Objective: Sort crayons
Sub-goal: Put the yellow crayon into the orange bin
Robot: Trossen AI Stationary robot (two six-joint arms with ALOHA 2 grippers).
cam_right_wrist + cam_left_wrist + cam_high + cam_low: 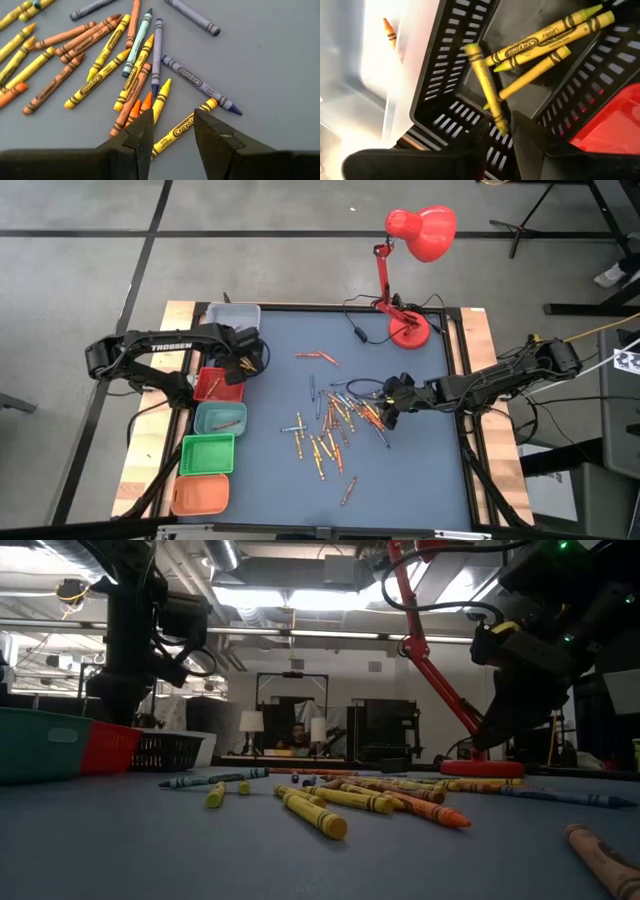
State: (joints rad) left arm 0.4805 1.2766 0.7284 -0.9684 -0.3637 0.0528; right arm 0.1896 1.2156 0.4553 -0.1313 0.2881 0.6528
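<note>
Left wrist view | left hand [501, 131] parted, yellow crayon [486, 88] at fingertips over black bin [445, 65] | right hand [173, 131] part open above crayons [131, 80]

Grey tiled floor [300, 250] around blue-topped table [420, 470]; red desk lamp [420, 232] at far edge; ceiling lights [330, 600] bright.
</note>
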